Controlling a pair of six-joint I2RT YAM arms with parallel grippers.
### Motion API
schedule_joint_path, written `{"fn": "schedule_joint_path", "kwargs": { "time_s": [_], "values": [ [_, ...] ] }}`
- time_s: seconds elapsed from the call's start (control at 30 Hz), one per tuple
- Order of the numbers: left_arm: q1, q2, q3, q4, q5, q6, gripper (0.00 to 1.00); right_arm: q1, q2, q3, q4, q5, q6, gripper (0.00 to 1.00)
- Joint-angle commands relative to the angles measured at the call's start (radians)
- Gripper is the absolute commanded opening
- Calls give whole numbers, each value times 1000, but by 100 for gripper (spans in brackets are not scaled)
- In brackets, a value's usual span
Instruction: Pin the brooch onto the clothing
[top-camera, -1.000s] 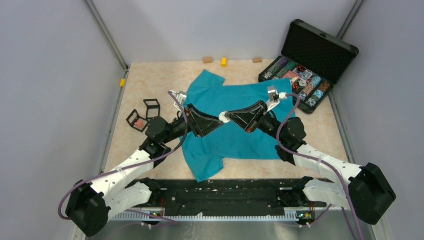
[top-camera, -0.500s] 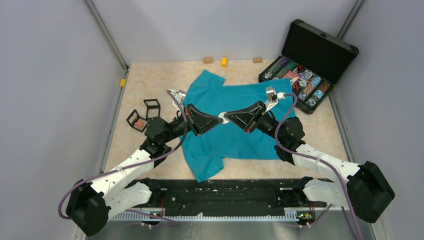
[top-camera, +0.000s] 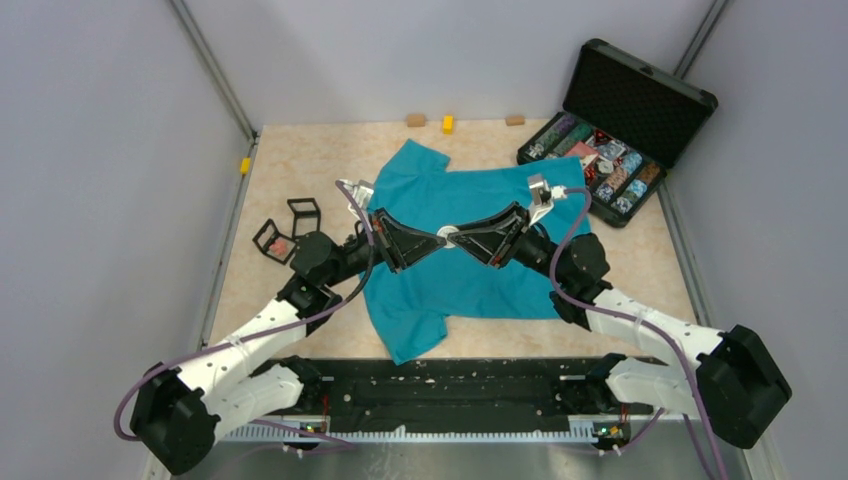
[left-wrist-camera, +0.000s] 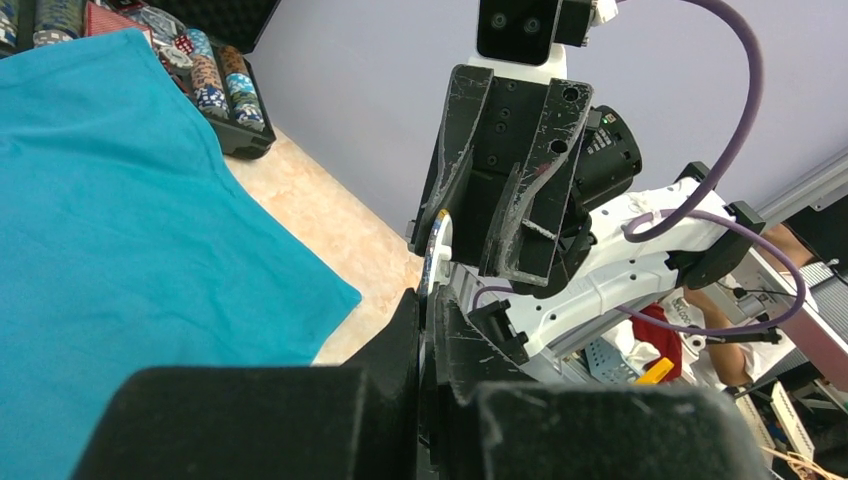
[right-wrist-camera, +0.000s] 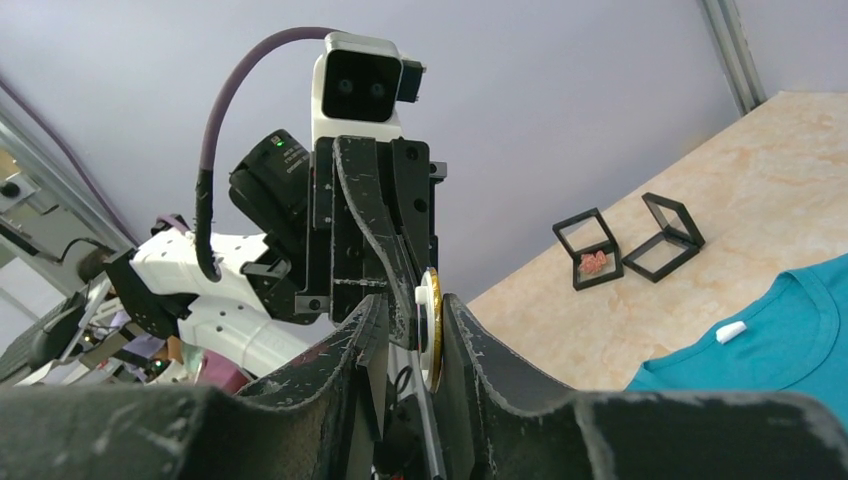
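Fingertips of my left gripper (top-camera: 442, 238) and right gripper (top-camera: 452, 237) meet over the middle of the one T-shirt (top-camera: 450, 290) in the top view. My arms cover part of its chest, and the disc (top-camera: 447, 236) between the tips is only a pale speck. Left of the shirt stand two black frame boxes (top-camera: 305, 215). The brooch (top-camera: 281, 245) lies in the nearer one, a pink smudge well apart from the fabric. One open case (top-camera: 640, 95) sits far right, and four small blocks (top-camera: 448, 123) lie along the table (top-camera: 300, 160) borders.

Left wrist view: my own fingers (left-wrist-camera: 400, 340) are a dark blur drawn to a thin slit, with the white, gold-rimmed disc's edge running into it. The right fingers (left-wrist-camera: 520, 220) opposite stand slightly apart. The brooch is out of frame.

Right wrist view: the disc sits edge-on between my narrow-set right fingers (right-wrist-camera: 480, 370), beside a left finger. The left pair clamps it. Only the shirt's collar and one white label (right-wrist-camera: 732, 331) show.
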Motion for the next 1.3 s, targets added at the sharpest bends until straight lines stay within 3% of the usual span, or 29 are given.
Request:
{"fn": "schedule_joint_path", "kwargs": {
  "time_s": [0.0, 0.13, 0.63, 0.9, 1.27],
  "values": [
    [2, -20, 39, -2, -54, 30, 0, 15, -27, 18, 41, -41, -2, 28],
    [1, -24, 38, -5, -56, 31, 0, 15, -40, 6, 37, -22, -5, 21],
    [2, -30, 40, -8, -59, 28, 0, 15, -42, -8, -1, -16, -35, 12],
    [0, -1, 49, 52, 18, 9, 0, 16, -39, -5, -171, 37, -164, 0],
    [-3, 20, 75, 22, 41, 30, 0, 24, -57, -4, -288, 97, -261, 0]
  ]
}}
